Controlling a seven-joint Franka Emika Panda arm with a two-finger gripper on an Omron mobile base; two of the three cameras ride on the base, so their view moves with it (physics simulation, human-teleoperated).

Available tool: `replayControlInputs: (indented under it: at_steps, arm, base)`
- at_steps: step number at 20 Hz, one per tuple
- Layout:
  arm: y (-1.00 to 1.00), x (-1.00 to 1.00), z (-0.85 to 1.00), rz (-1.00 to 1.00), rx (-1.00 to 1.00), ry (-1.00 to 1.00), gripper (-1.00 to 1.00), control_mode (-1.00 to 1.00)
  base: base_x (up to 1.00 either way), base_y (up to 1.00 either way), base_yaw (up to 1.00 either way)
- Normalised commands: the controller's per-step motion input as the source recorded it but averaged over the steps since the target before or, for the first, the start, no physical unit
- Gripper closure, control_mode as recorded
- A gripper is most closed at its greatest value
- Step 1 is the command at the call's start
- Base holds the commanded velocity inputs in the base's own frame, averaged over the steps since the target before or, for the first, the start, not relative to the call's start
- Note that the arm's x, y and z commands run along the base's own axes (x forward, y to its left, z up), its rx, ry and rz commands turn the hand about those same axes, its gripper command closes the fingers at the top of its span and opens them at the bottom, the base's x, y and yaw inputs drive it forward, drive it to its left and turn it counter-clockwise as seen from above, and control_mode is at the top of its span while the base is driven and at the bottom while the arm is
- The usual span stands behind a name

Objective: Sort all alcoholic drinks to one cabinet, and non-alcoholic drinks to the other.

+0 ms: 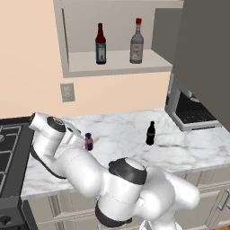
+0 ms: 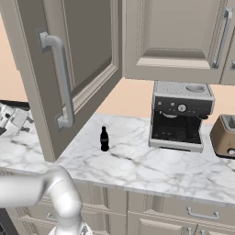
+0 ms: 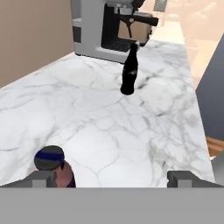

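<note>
Looking at the left base view, you had both alcoholic bottles upright on the shelf of the open wall cabinet [image 1: 67, 67] at upper centre of the frame: dark brown-red bottle [image 1: 100, 45] on the left, clear red-capped bottle [image 1: 136, 42] to its right, apart from each other. Non-alcoholic ones were down on the marble worktop [image 1: 121, 130]. Black cola bottle [image 1: 151, 134] stood upright right of centre, well apart from the short purple-pink container [image 1: 89, 142], which sat left of centre just beside the arm's wrist. In the hand view your gripper [image 3: 111, 178] had its jaws spread fully wide, holding nothing; the container showed at lower left, right by the left fingertip [image 3: 41, 178], contact unclear, with the cola bottle further up the frame in front of the coffee machine [image 3: 98, 30]. In the right base view the other cabinet's door [image 2: 64, 69] with the long bar handle stood open at upper left, cola bottle below it at centre, coffee machine to the right, toaster [image 2: 225, 135] at the right edge.
</note>
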Motion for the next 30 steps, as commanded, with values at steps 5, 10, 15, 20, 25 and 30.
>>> replayControlInputs:
  at_steps: [5,10,15,20,25,30]
  arm:
    - [-0.04,0.0,-0.13,0.0,-0.05,0.01,-1.0,-1.0]
    - [-0.19,0.0,-0.1,0.0,0.0,0.0,-1.0,-1.0]
    - [-0.23,0.0,-0.13,0.0,0.0,0.0,-1.0,-1.0]
    - [-0.06,0.0,-0.1,0.0,0.0,0.0,-1.0,-1.0]
    - [-0.01,0.08,-0.05,0.0,0.0,0.0,-1.0,-1.0]
    - [0.0,0.2,0.0,0.0,0.0,0.0,-1.0,-1.0]
  base:
    - [0.0,0.0,0.0]
    - [0.0,0.0,0.0]
    - [0.0,0.0,0.0]
    - [0.0,0.0,0.0]
    - [0.0,0.0,0.0]
    - [0.0,0.0,0.0]
